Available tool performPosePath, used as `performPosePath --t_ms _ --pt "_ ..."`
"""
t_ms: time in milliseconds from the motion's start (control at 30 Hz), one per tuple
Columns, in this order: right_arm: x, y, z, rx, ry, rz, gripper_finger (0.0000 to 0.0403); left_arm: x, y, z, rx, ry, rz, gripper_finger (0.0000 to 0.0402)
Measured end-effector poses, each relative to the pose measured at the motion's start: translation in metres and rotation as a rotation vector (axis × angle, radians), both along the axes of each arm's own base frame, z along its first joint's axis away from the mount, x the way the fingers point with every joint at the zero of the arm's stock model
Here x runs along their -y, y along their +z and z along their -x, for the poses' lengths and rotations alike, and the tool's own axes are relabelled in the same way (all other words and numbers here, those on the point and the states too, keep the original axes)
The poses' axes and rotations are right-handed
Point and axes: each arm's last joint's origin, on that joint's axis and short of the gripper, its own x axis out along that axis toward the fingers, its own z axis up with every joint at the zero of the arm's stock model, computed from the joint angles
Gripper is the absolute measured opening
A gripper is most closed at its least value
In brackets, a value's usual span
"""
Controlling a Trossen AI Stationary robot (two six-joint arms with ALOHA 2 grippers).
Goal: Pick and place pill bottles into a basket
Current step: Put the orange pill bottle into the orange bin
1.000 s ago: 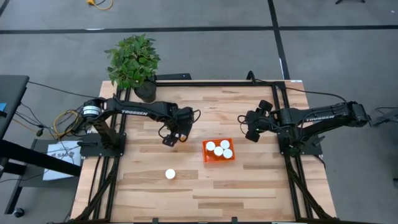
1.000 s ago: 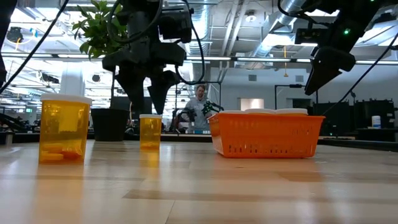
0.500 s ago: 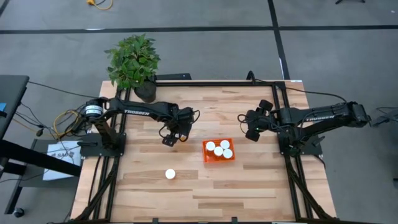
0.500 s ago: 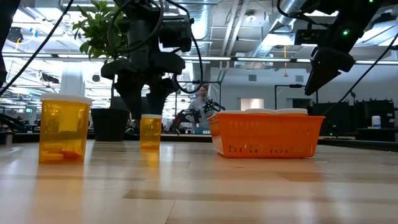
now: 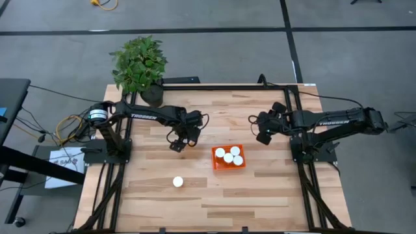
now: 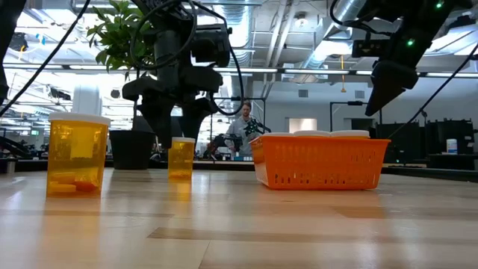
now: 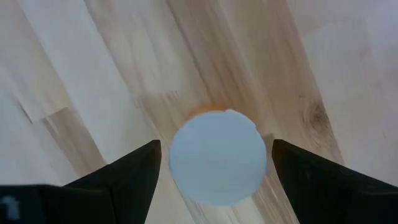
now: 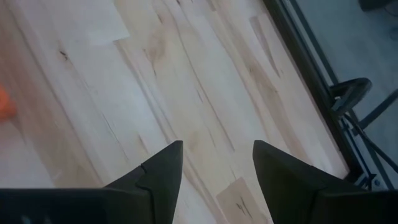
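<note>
Down comes the left gripper over the last second, and its dark fingers now flank the white cap of a small translucent orange pill bottle standing upright on the pale wooden table. From the left wrist, that round white cap sits squarely between the 2 spread fingers, with a sliver of wood showing on either side, so nothing is pinched yet. From above, this gripper hovers over the bottle, left of the small bright orange perforated plastic basket.

4 white caps cluster inside the basket, bottles already home. 1 more capped bottle stands alone on the near boards, well apart from the basket; at table height it looms large at the left.

Over on the other side, the right gripper hangs raised beyond the basket's far right corner, fingers spread and carrying nothing, only bare planks beneath. A leafy green plant in a black pot sits at the table's far left corner.
</note>
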Motion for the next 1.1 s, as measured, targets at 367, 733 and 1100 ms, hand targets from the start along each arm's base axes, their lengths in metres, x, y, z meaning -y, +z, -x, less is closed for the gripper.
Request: performPosePath --t_ms 367,733,1100 --pt "0.001 0.0 0.0 0.0 -0.007 0.0 0.0189 -0.005 -0.007 -0.004 0.019 -0.052 0.029 0.0297" --pt "0.001 0.0 0.0 -0.001 -0.007 -0.001 0.0189 -0.005 -0.009 -0.006 0.026 -0.066 0.029 0.0297" --pt "0.001 0.0 0.0 -0.001 -0.007 -0.001 0.0189 -0.005 -0.009 -0.006 0.028 -0.069 0.04 0.0297"
